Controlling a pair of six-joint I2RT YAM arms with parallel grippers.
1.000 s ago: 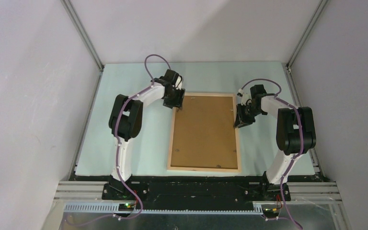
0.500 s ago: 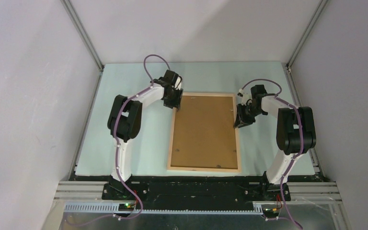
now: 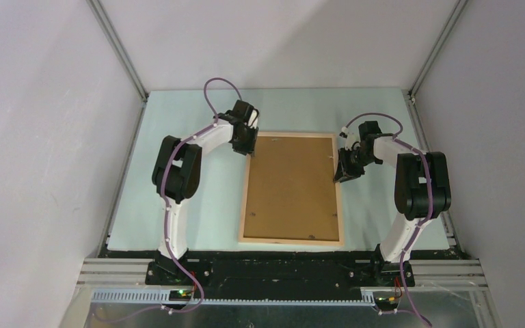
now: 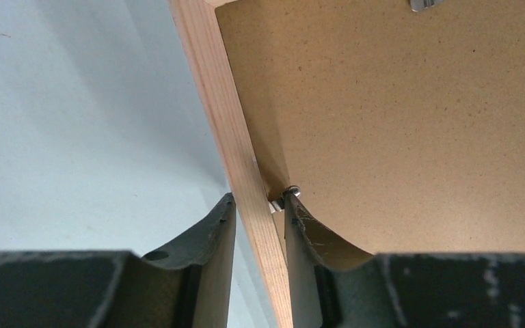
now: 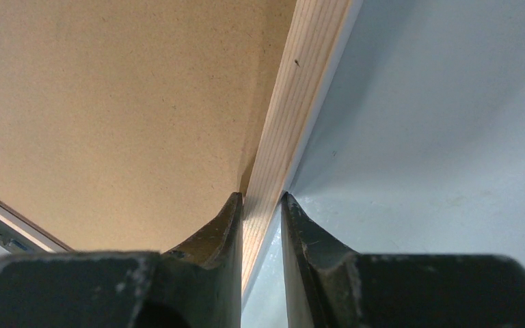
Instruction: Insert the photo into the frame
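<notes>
Frame (image 3: 292,240) lies back-up; right end effector (image 5: 261,199) pinches its rail; left end effector (image 4: 260,200) seemingly grips too.

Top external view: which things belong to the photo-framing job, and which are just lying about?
Job: the frame, its brown backing board, left gripper and right gripper on its side rails; the photo is not visible.
Just there: table, aluminium corner posts.

Backing board (image 3: 290,184) in frame (image 3: 290,241), on table (image 3: 205,205)

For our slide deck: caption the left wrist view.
Left gripper pinching the pale wood rail of the frame, brown backing board inside.
</notes>
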